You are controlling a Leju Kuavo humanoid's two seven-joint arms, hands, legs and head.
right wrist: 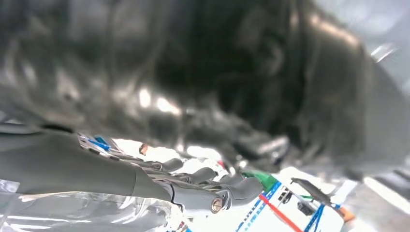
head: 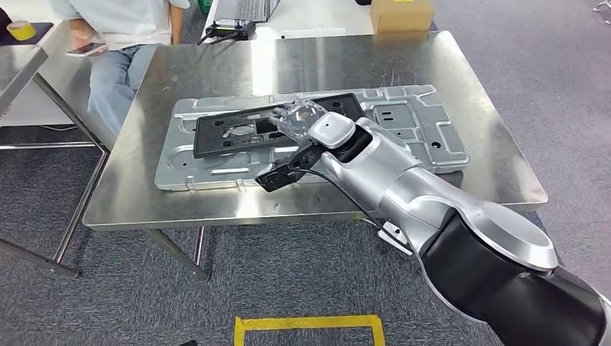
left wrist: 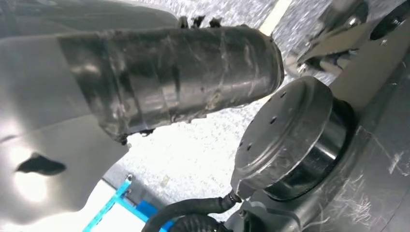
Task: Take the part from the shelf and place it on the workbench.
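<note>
A flat black frame-shaped part [head: 238, 133] lies on a large grey pressed-metal plate [head: 418, 126] on the steel workbench [head: 490, 173]. My right arm reaches in from the lower right. Its hand [head: 297, 120], wrapped in clear film, rests on the far edge of the black part near its middle but does not grip it. In the right wrist view the hand's fingers [right wrist: 212, 186] are stretched out beside a blurred dark surface [right wrist: 217, 82]. In the left wrist view a tape-wrapped dark part of my left hand [left wrist: 169, 77] hangs by my body, holding nothing that I can see.
A person [head: 122, 43] sits at the back left of the workbench with a phone [head: 86, 49]. A cardboard box [head: 401, 14] and a laptop [head: 245, 11] stand beyond the far edge. Another table [head: 18, 68] is at the left. Yellow tape [head: 310, 326] marks the floor.
</note>
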